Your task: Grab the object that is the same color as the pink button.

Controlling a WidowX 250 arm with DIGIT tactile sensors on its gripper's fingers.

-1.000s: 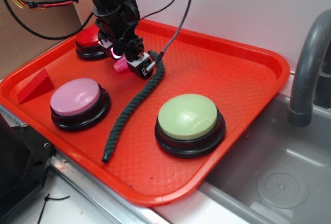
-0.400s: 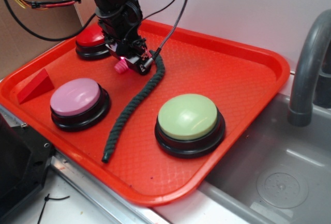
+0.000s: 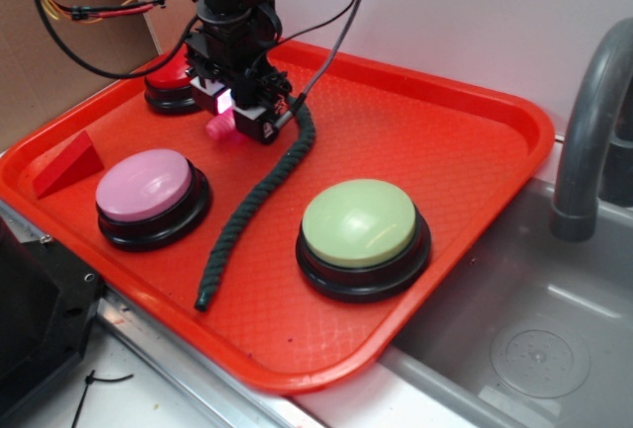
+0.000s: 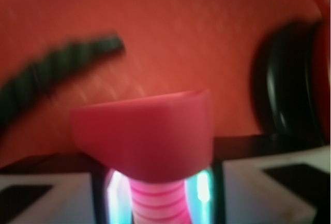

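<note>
The object, a small bright pink bolt (image 3: pixel 219 128), is at the back left of the red tray (image 3: pixel 445 141), behind the pink button (image 3: pixel 145 184). My gripper (image 3: pixel 229 117) points down over the bolt and is shut on it. In the wrist view the ridged shaft sits between my lit fingers, and the square head (image 4: pixel 145 136) sticks out in front of the gripper (image 4: pixel 158 203). I cannot tell whether the bolt touches the tray.
A dark green rope (image 3: pixel 259 196) runs from beside the gripper toward the tray's front. A red-topped button (image 3: pixel 168 82) stands just behind the gripper, a green-topped button (image 3: pixel 359 222) front right, a red wedge (image 3: pixel 67 163) far left. A sink (image 3: pixel 534 339) and grey faucet (image 3: pixel 588 131) lie to the right.
The gripper has shifted slightly left and straightened up, and the pink bolt has moved a little left with it. Buttons, rope and wedge have not moved.
</note>
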